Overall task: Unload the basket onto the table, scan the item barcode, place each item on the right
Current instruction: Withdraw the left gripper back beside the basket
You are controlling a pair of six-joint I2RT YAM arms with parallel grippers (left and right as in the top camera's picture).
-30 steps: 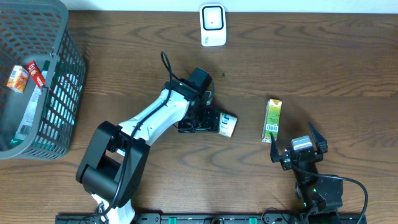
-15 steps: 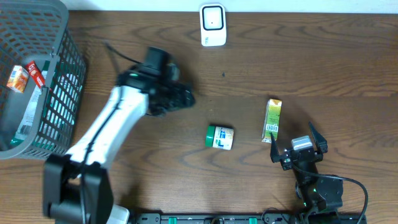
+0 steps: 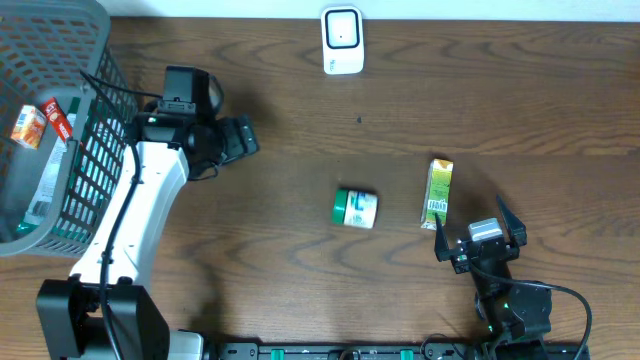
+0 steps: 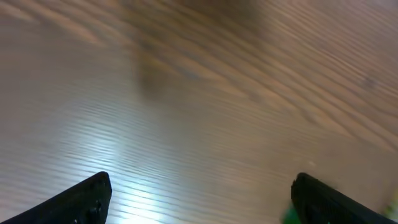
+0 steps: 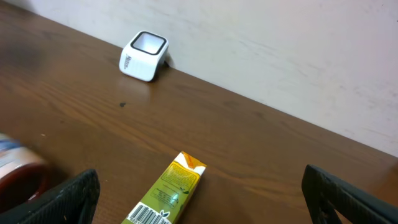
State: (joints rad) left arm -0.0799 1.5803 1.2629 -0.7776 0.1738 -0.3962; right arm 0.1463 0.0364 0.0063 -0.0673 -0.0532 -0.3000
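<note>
A green-and-white round tub (image 3: pixel 355 208) lies on its side mid-table, with nothing touching it. To its right, a tall green carton (image 3: pixel 438 192) lies flat; the right wrist view shows the carton (image 5: pixel 166 190) with its barcode facing up. The white scanner (image 3: pixel 341 40) stands at the far edge, also seen as the scanner (image 5: pixel 144 55) by the wall. My left gripper (image 3: pixel 246 138) hovers open and empty over bare wood left of the tub, and the left gripper (image 4: pixel 202 199) has nothing between its jaws. My right gripper (image 3: pixel 470 222) rests open just short of the carton.
A grey wire basket (image 3: pixel 95 150) stands at the left edge, close to the left arm, holding an orange carton (image 3: pixel 28 127), a red pack (image 3: pixel 57 118) and other packets. The tub (image 5: pixel 18 171) shows blurred at the left edge of the right wrist view.
The left gripper let go of the tub and swung up and left toward the basket. The tub shifted slightly and now lies free. The right arm stayed still.
</note>
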